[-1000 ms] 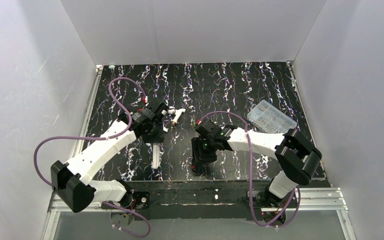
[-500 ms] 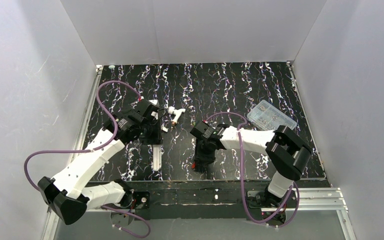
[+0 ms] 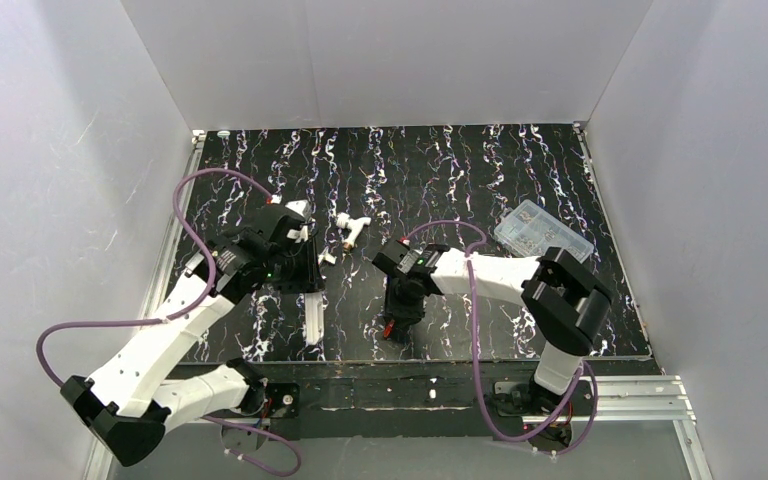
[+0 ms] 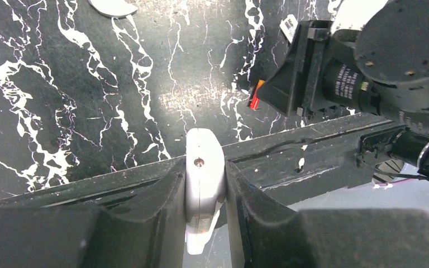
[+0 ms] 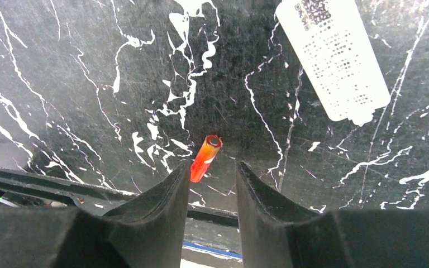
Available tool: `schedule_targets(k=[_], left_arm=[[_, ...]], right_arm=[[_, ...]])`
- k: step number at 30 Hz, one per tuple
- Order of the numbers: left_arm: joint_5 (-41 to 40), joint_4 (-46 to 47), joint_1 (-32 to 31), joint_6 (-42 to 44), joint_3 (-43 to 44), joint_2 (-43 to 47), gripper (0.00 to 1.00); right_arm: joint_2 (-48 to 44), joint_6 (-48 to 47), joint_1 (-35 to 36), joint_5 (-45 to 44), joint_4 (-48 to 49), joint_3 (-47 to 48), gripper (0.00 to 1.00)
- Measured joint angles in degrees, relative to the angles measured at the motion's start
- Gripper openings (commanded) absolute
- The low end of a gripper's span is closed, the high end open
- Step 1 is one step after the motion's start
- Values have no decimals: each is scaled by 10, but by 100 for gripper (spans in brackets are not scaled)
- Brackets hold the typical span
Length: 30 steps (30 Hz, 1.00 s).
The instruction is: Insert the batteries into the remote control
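Remote control [image 4: 204,178] at the near edge of the desk [image 5: 89,84], left of centre, clamped by the closed left end effector [image 4: 205,170]. To its right, one battery [image 5: 205,157] sits tilted between the partly open fingers of the right end effector [image 5: 212,166], against one finger only.

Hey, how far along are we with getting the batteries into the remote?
Done: nothing that shows; no battery is visible in the remote control. In hand: the left gripper is shut on it, and the right gripper straddles one battery with open jaws. Left: grip that battery and seat it.
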<state>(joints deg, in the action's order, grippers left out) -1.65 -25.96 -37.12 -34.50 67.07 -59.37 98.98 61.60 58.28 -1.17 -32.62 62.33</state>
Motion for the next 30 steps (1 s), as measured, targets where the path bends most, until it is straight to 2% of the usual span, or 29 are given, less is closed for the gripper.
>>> schedule_targets(k=[10,21,30], left_arm=[[9,-2,3,9,0,45,0],[23,-20,3,13,0,80,0],[26,-31,3,16,0,102,0]], right_arm=[[38,10,10,2,-11,35,37],[71,16,33,-2,-53,73,36],[76,25,38,-7,-70,79,25]])
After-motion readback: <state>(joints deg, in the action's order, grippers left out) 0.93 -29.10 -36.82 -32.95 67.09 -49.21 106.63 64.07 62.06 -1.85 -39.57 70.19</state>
